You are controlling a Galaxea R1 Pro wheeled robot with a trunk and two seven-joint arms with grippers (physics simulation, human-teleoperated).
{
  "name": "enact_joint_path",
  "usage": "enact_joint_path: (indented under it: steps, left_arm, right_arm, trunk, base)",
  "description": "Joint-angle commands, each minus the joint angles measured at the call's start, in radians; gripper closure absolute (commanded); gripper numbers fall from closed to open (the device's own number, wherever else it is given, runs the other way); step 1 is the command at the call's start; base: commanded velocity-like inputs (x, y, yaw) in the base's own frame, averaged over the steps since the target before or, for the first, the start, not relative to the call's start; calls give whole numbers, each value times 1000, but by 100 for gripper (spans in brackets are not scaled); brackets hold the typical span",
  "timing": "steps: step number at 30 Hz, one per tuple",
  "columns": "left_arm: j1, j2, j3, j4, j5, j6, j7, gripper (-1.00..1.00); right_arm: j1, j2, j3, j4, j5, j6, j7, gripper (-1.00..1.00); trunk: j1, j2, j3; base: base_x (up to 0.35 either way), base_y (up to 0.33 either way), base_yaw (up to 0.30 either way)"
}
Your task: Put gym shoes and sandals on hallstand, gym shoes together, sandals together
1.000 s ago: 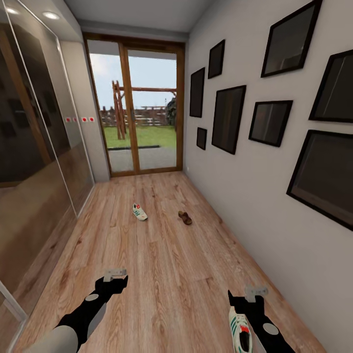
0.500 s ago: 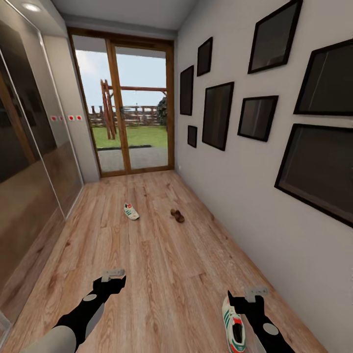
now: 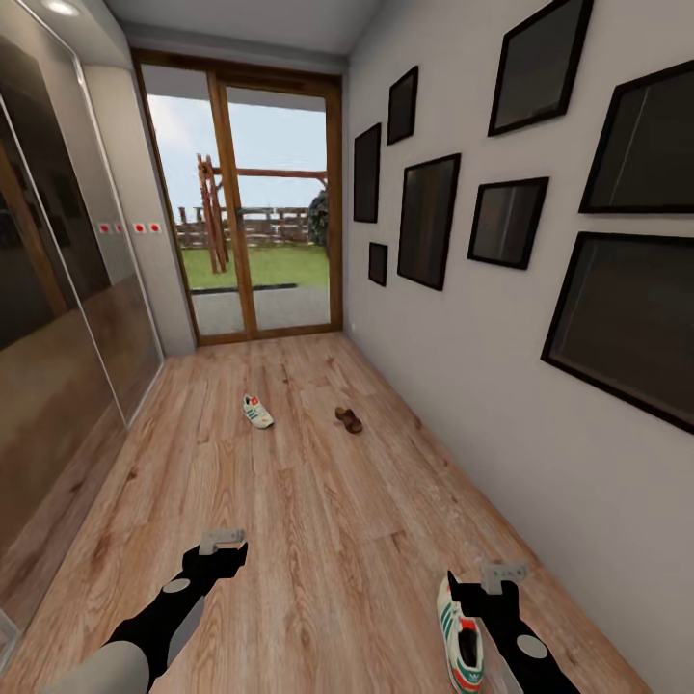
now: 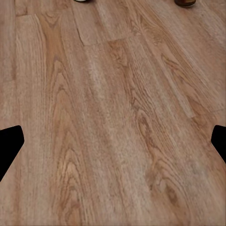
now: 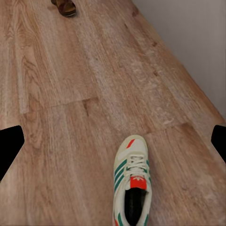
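Observation:
One gym shoe (image 3: 460, 641), white with green stripes, lies on the corridor floor (image 3: 318, 520) just left of my right gripper (image 3: 504, 575), which hangs open above the floor. In the right wrist view that gym shoe (image 5: 132, 186) lies below and ahead of the open right gripper (image 5: 113, 143), apart from the fingers (image 5: 9, 150). A second gym shoe (image 3: 256, 412) and a brown sandal (image 3: 349, 420) lie farther down the corridor. My left gripper (image 3: 224, 540) is open over bare planks (image 4: 113, 141). The hallstand is out of view.
Mirrored wardrobe doors (image 3: 58, 318) line the left side. The right wall (image 3: 482, 405) carries black-framed pictures (image 3: 429, 226). Wood-framed glass doors (image 3: 255, 212) close the far end. The sandal (image 5: 64, 7) sits at the edge of the right wrist view.
The whole picture has shifted left as the camera turned. More of the near gym shoe beside the right arm now shows. Both arms keep their pose.

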Motion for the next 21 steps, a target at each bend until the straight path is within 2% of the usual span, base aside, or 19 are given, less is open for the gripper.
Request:
enact_joint_path:
  steps: [1,13,21]
  left_arm:
    - [-1,0,2,1,2,-3,-1,-100]
    - [-1,0,2,1,3,-3,-2,-100]
    - [-1,0,3,0,4,-6,-3,-100]
  right_arm:
    - [-1,0,0,1,1,-3,0,-100]
    - [-1,0,-2,1,0,-3,-2,-100]
    - [0,0,-1,2,-1,-3,-3,-100]
  trunk:
    - [4,-8,-4]
    - [50,-92,-42]
    - [80,-148,-67]
  base:
    - [0,0,0]
    - [0,0,-1]
    - [0,0,-250]
